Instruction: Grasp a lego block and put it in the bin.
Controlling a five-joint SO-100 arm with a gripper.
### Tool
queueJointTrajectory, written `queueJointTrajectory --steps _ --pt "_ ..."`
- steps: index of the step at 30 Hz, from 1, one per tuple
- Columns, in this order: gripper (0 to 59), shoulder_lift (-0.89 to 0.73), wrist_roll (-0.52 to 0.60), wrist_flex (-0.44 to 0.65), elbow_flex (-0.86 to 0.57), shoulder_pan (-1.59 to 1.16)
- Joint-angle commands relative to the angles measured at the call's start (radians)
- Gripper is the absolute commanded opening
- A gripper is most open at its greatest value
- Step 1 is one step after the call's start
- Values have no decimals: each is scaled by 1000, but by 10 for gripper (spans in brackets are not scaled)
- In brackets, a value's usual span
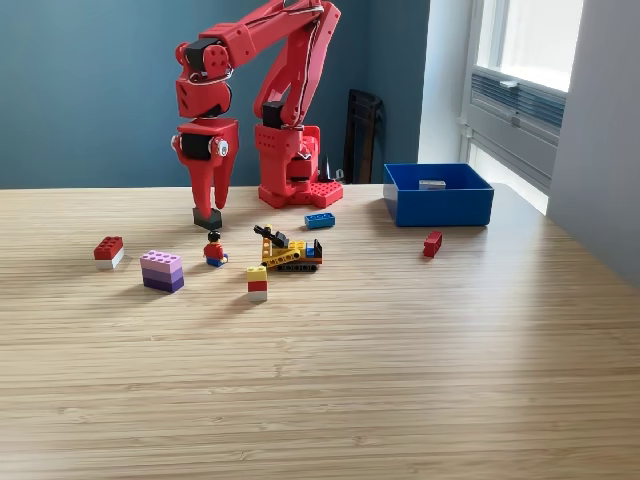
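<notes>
My red gripper points straight down at the back left of the table. Its two fingers close in on a small dark lego block that sits on or just above the tabletop. The blue bin stands at the exterior view's right, well away from the gripper, with a small grey piece inside. Loose lego blocks lie between them: a blue brick and a red brick just in front of the bin.
The arm's red base stands behind the blue brick. In front of the gripper are a red-and-white brick, a purple stack, a minifigure, a yellow vehicle and a yellow-red-white stack.
</notes>
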Motion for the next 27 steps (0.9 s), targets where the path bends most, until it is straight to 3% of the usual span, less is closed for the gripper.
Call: queueJointTrajectory --steps 1,13,17,19,27 --pt "162 40 -25 -54 3 34" --pt "130 41 -41 -107 123 69" --pt "39 41 -29 -123 137 67" --pt "1 41 -12 -123 127 64" --pt "0 31 77 -87 -15 3"
